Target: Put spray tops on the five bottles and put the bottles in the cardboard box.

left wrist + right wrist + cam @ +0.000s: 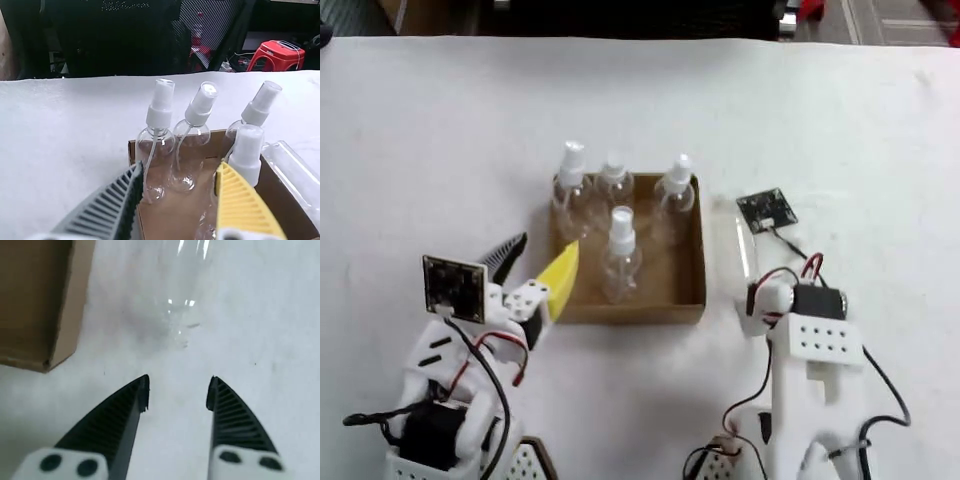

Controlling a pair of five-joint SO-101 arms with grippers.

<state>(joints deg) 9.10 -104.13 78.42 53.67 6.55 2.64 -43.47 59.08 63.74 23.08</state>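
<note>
The box (698, 250) sits open-topped on the table (440, 130). Four bottles stand upright in it, long axes vertical and white spray tops up. The left bottle (570, 190), the middle bottle (613, 182) and the right bottle (675, 190) line its far wall. The near bottle (620, 258) stands alone, closer to the box's centre.

The fifth bottle (745, 245) lies on its side on the table just outside the box's right wall. Its long axis runs roughly along that wall, far to near. It is clear, and which end is its neck cannot be made out.

The left gripper (545, 250) hangs at the box's near-left corner, pointing into the box. Its fingers are spread wide and hold nothing. The grey finger (107, 207) is outside the left wall, and the yellow finger (240, 205) reaches over the near-left corner. The yellow tip is close to the near bottle, but contact cannot be judged.

The right gripper (178, 382) is low over the table off the box's near-right corner, aimed at the fifth bottle. Its black fingers (115, 415) are moderately open around bare table, short of the bottle and touching nothing.
</note>
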